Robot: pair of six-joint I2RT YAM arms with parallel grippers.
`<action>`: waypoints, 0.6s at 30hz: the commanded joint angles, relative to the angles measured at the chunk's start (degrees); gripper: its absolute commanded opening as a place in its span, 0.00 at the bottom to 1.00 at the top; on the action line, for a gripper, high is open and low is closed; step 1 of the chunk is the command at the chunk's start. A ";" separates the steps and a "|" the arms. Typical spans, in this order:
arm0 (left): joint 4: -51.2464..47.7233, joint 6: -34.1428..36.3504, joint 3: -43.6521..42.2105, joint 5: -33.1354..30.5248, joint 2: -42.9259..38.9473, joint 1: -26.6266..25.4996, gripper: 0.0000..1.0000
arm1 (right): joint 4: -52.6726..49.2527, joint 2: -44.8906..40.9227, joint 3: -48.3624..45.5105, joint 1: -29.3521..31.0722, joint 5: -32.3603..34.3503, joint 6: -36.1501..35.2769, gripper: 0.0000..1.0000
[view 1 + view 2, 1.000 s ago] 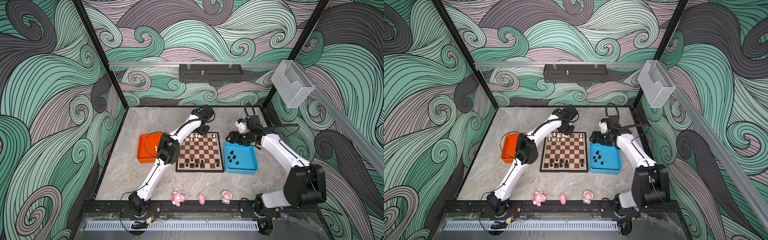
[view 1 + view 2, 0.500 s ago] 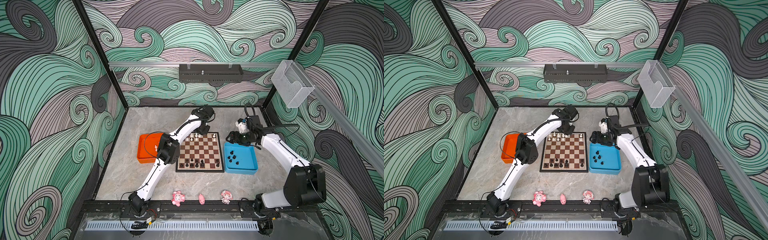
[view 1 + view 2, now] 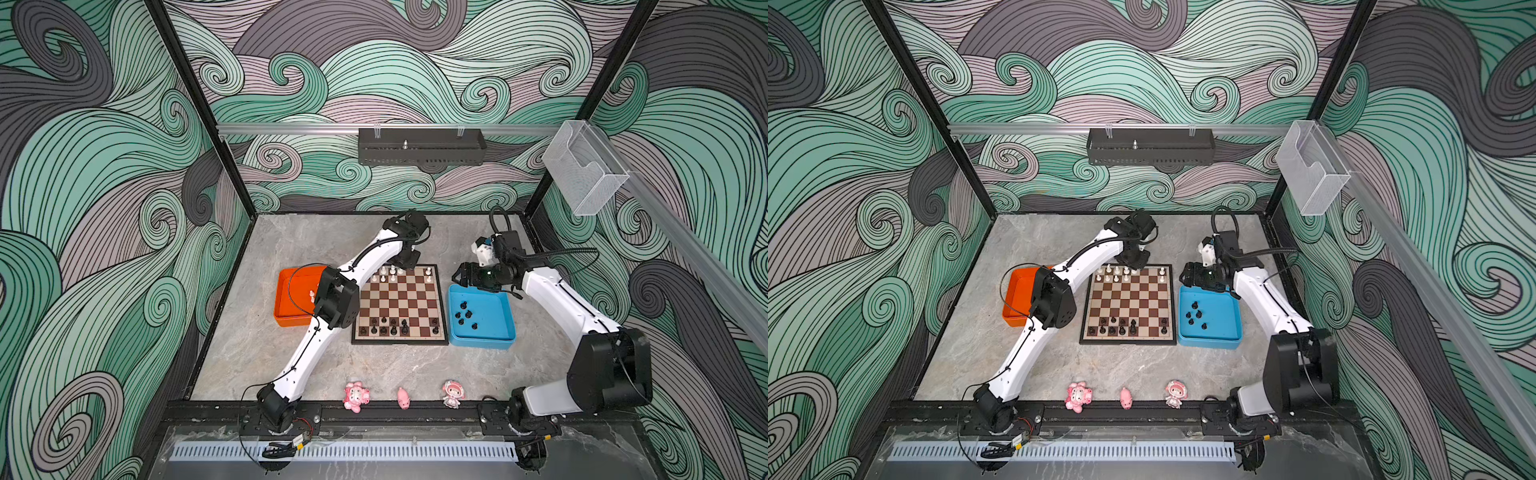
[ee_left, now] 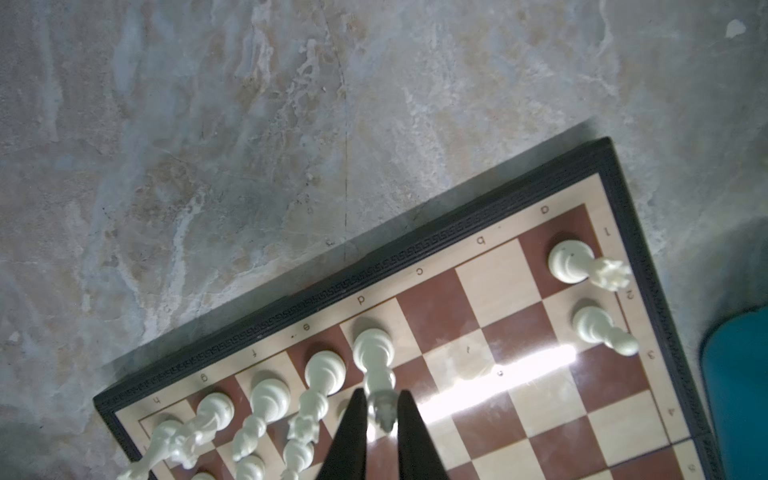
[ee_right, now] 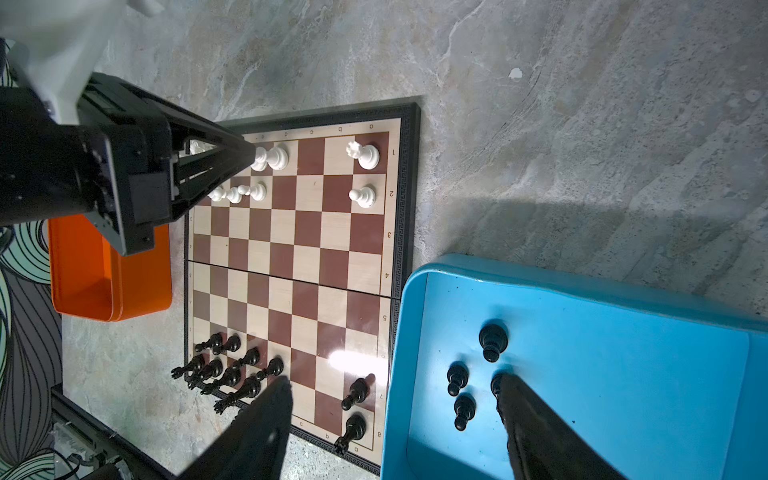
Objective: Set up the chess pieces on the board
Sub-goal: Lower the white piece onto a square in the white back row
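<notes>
Between the two black fingers [image 4: 353,436] of the left gripper [image 4: 381,395], not yet pinched at the crown: a tall white piece [image 4: 374,353], base planted on the cream d square in the edge row of the board [image 4: 415,251]. Still slightly open around that crown, not yet closed on it. Just beside those fingers, toward the h corner — more white pieces [image 4: 324,370], upright and crowded together. Well away on the fingers' other side, a further white pair [image 4: 569,262] on the a file, one behind the other, and past them a sliver of the blue tray [image 4: 739,395].

Over at the right gripper [image 5: 392,380], fingers [image 5: 266,419] spread wide with nothing held between them. Below one fingertip, the black pieces [image 5: 232,374] already standing in the board's last two rows. Right at the other fingertip, loose black pieces [image 5: 492,340] upright on the blue tray's floor, one partly hidden behind the finger. Far ahead of both fingers, across the board, the left gripper at the white rows, and off beside it the orange tray [image 5: 83,270]. In a top view, well apart from the left fingers — spare white pieces [image 3: 311,295] on that tray's floor.
</notes>
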 commanded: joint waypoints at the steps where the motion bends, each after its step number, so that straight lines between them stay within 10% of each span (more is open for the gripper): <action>1: -0.57 -0.16 1.52 -0.82 -1.96 0.53 0.16 | -0.12 0.23 -0.28 -0.30 -0.66 -0.63 0.79; 18: -0.53 -0.59 1.52 -0.17 -1.98 0.67 0.16 | -0.10 0.24 -0.56 -0.39 -0.58 -0.72 0.79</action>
